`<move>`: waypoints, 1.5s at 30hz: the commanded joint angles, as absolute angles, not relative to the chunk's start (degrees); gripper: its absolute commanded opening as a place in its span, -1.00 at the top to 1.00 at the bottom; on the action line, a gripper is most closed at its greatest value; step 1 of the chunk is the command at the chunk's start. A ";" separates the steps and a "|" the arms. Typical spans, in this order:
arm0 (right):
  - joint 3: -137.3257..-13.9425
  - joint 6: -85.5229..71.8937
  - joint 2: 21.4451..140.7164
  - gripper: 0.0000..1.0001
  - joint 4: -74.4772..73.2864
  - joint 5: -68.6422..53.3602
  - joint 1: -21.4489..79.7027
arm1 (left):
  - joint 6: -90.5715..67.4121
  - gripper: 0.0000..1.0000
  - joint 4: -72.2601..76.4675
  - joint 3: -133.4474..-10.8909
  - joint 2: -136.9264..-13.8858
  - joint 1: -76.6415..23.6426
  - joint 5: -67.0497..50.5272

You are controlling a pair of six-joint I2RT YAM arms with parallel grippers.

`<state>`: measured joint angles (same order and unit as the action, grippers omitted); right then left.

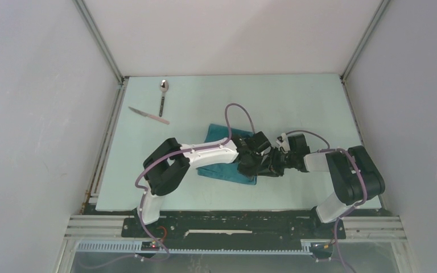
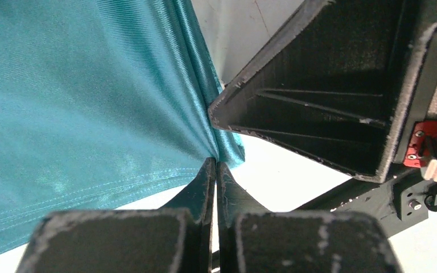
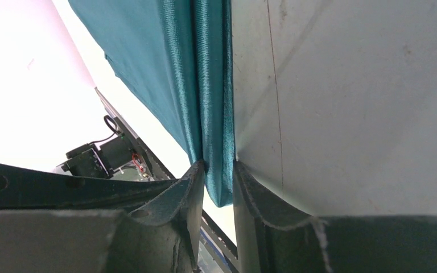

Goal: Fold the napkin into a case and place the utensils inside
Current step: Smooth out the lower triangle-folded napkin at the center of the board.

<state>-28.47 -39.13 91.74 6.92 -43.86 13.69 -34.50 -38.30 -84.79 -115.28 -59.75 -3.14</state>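
Observation:
The teal napkin (image 1: 219,152) lies near the middle of the table, partly under my left arm. My left gripper (image 1: 253,165) is at its right edge. In the left wrist view this gripper (image 2: 216,161) is shut on a bunched bit of the napkin (image 2: 79,96), and the cloth pulls into creases toward the tips. My right gripper (image 1: 270,166) meets it from the right. Its jaws (image 3: 219,165) are closing on a folded edge of the napkin (image 3: 148,51), which fills the gap and touches both fingers. The spoon (image 1: 163,96) and knife (image 1: 148,115) lie at the far left.
The pale green table (image 1: 296,102) is fenced by metal rails and white walls. One black finger of the right gripper (image 2: 318,108) looms close beside my left jaws. The two grippers are nearly touching over the napkin's right edge.

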 commanded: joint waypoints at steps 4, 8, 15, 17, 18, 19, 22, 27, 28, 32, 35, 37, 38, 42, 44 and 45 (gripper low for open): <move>-27.78 -38.35 92.84 0.33 7.12 -41.39 14.23 | -36.11 1.00 -38.93 -88.99 -113.89 -60.36 -5.08; -27.77 -38.39 92.99 0.42 7.14 -41.38 14.28 | -36.30 1.00 -39.23 -89.65 -113.83 -60.38 -4.90; -27.77 -38.75 93.83 0.60 7.80 -41.48 14.24 | -36.56 1.00 -39.55 -89.65 -114.76 -60.75 -6.27; -27.77 -38.93 94.04 0.62 7.99 -41.42 14.24 | -36.80 1.00 -39.53 -89.85 -115.21 -60.94 -7.19; -27.77 -39.01 94.12 0.63 8.14 -41.47 14.22 | -36.75 1.00 -39.55 -90.09 -115.37 -61.10 -7.27; -27.77 -39.02 94.14 0.64 8.25 -41.53 14.24 | -36.67 1.00 -39.55 -90.28 -115.54 -61.23 -7.23; -27.77 -39.14 93.95 0.65 8.28 -41.48 14.24 | -36.45 1.00 -39.67 -90.38 -115.73 -61.35 -7.27; -27.77 -39.03 93.82 0.65 8.09 -41.37 14.13 | -36.08 1.00 -40.26 -90.10 -115.52 -61.35 -6.67; -27.82 -39.05 93.85 0.65 8.09 -41.32 14.15 | -36.04 1.00 -40.30 -90.11 -115.61 -61.35 -6.68; -27.77 -39.07 94.06 0.65 8.26 -41.39 14.24 | -36.06 1.00 -40.09 -89.43 -115.60 -61.35 -7.09; -27.78 -39.00 93.89 0.65 8.11 -41.44 14.32 | -35.80 1.00 -40.31 -89.21 -115.42 -61.35 -5.91; -27.77 -38.90 93.65 0.64 7.93 -41.31 14.30 | -35.54 0.99 -40.62 -89.41 -115.31 -61.35 -5.66; -27.84 -38.90 93.44 0.62 7.84 -41.31 14.32 | -35.36 0.92 -40.86 -89.57 -115.14 -61.35 -5.70; -27.86 -38.49 91.36 0.40 5.60 -40.57 13.89 | -34.53 0.29 -41.96 -89.82 -111.28 -61.30 -6.04; -28.23 -37.00 88.82 0.27 1.21 -38.78 13.36 | -33.91 0.09 -42.21 -89.75 -108.13 -60.99 -6.75; -28.41 -36.21 87.66 0.21 -1.31 -37.72 13.05 | -33.63 0.00 -42.60 -89.57 -106.63 -60.58 -7.48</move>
